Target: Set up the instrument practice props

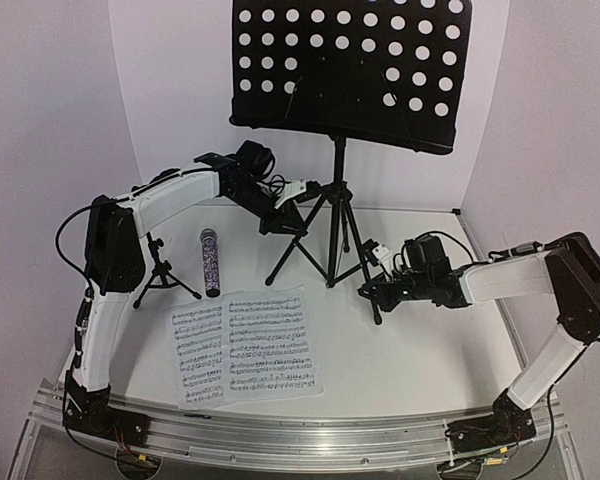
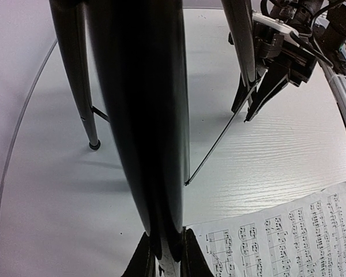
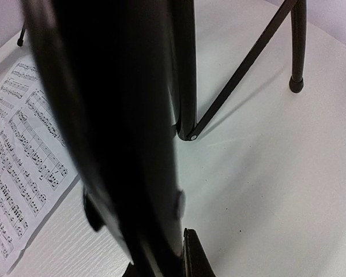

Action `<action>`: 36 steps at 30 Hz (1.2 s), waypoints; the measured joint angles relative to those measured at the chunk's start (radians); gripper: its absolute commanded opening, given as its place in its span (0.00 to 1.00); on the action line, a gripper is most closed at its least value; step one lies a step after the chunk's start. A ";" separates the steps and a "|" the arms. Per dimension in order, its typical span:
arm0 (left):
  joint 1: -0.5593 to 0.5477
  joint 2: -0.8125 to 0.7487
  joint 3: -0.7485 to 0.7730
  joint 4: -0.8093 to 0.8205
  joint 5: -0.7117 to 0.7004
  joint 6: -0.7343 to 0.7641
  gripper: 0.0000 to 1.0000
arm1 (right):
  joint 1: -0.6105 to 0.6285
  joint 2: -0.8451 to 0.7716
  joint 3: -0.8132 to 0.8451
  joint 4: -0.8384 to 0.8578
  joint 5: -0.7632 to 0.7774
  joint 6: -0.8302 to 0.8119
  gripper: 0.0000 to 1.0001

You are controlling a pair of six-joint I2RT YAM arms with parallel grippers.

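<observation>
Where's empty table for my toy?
The bare patch lies between the music sheets and the right arm. It's crowded around the music stand, where left gripper and right gripper sit, and by the microphone and mic stand.

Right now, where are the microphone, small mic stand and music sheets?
microphone [image 1: 211, 266]: top external view, middle of its glittery body.
small mic stand [image 1: 160, 269]: top external view, where its legs meet.
music sheets [image 1: 245, 345]: top external view, middle of the pair.

top camera is looking down from behind over the table [image 1: 420, 350]; both wrist cameras are sitting close against music stand [image 2: 144, 115] legs, sharing music sheets [image 3: 17, 150].
</observation>
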 measured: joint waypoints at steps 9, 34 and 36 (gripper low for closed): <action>0.000 -0.117 -0.224 0.132 -0.023 0.009 0.00 | 0.011 0.021 -0.012 0.039 -0.001 0.004 0.00; 0.003 -0.165 -0.323 0.221 -0.065 0.020 0.00 | 0.031 0.054 0.035 -0.009 0.098 0.092 0.01; 0.004 -0.166 -0.329 0.228 -0.065 0.020 0.00 | 0.031 0.054 0.046 -0.030 0.109 0.097 0.01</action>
